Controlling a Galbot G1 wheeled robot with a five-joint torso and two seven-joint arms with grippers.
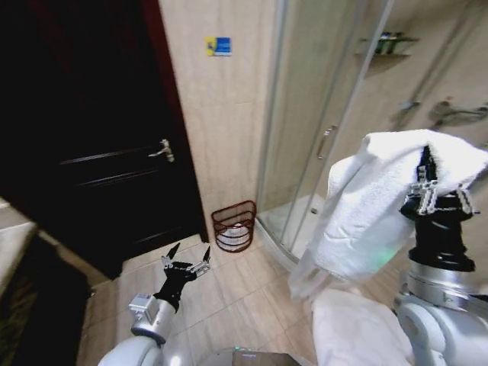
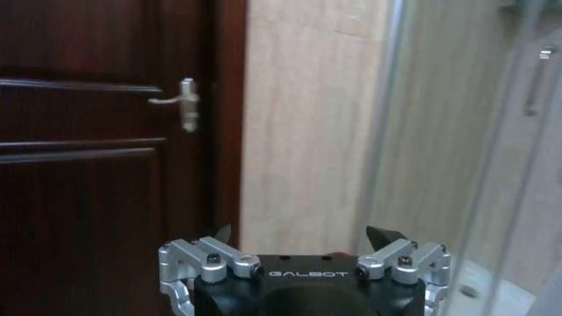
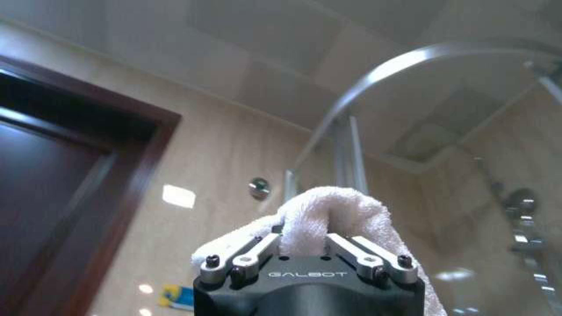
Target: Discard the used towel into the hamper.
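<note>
towel is hanging at the right of the frame, the right gripper pinching its top fold. lower centre, the left gripper is idling with fingers spread. farther back, mid-frame, the hamper is standing against the wall. judging by the gap, the towel should be carried over the rim before letting go.

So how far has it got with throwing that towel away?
Picked up: the right tool is shut on the white towel, held high beside the shower door. In hand: carrying it. Left: the hamper stands on the floor across the room by the wall, and the towel is not yet in it. The left tool is open and low, holding nothing.
</note>
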